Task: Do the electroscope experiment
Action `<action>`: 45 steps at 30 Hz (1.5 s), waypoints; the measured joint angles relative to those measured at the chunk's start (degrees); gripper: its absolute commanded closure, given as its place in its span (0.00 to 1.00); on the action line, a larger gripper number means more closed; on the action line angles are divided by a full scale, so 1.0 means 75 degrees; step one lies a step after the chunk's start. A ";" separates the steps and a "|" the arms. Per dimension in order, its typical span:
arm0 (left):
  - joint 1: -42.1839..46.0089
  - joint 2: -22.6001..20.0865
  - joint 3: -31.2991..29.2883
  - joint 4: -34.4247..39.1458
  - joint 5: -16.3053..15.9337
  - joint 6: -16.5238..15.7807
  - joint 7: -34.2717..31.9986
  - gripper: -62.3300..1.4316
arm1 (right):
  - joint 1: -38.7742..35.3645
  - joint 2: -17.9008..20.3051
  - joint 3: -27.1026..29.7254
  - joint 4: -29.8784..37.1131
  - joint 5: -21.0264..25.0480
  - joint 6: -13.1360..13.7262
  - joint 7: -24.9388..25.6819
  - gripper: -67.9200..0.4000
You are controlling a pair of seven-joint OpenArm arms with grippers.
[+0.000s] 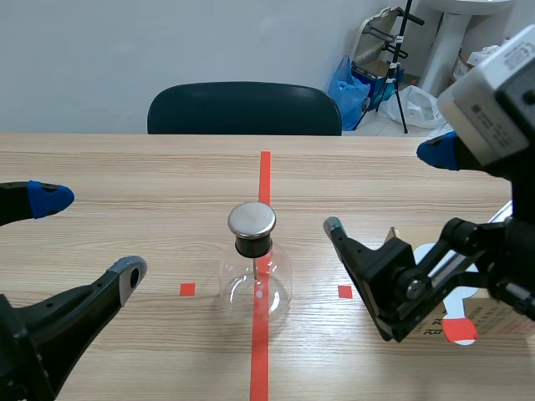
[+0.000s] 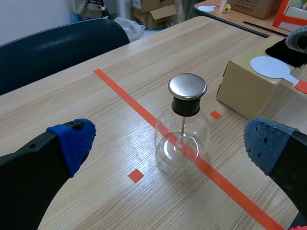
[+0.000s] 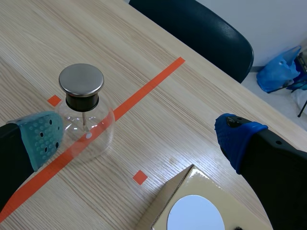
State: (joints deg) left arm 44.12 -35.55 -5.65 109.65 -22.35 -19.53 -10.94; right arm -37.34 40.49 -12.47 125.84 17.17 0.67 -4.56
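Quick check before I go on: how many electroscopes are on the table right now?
1. The glass electroscope stands upright on the central tape line, beside the cardboard box. Nothing else like it shows, though the box may hide something behind it.

A lab: tape-marked table (image 1: 125, 167), cardboard boxes (image 2: 160, 14) behind.

Glass electroscope (image 1: 255, 267): one, with one metal cap (image 1: 252, 219)
Cardboard box (image 2: 244, 91): one
White disc paddle (image 2: 269, 66): one
Chair (image 1: 244, 109): one
Robot arms: two, left arm (image 1: 50, 330) and right arm (image 1: 401, 280)
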 measured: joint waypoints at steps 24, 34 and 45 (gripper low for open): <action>-0.0023 0.0000 0.0000 0.0000 0.0000 0.0003 0.0175 0.00 | 0.0000 0.0000 0.0000 0.0000 0.0000 0.0000 0.0082 0.00; -0.0023 0.0000 0.0000 0.0000 0.0000 0.0003 0.0175 0.00 | 0.0000 0.0000 0.0000 0.0000 0.0000 0.0000 0.0082 0.00; -0.0023 0.0000 0.0000 0.0000 0.0000 0.0003 0.0175 0.00 | 0.0000 0.0000 0.0000 0.0000 0.0000 0.0000 0.0082 0.00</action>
State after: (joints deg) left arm 43.94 -35.55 -5.65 109.65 -22.35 -19.51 -9.63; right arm -37.34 40.49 -12.47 125.84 17.17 0.67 -3.95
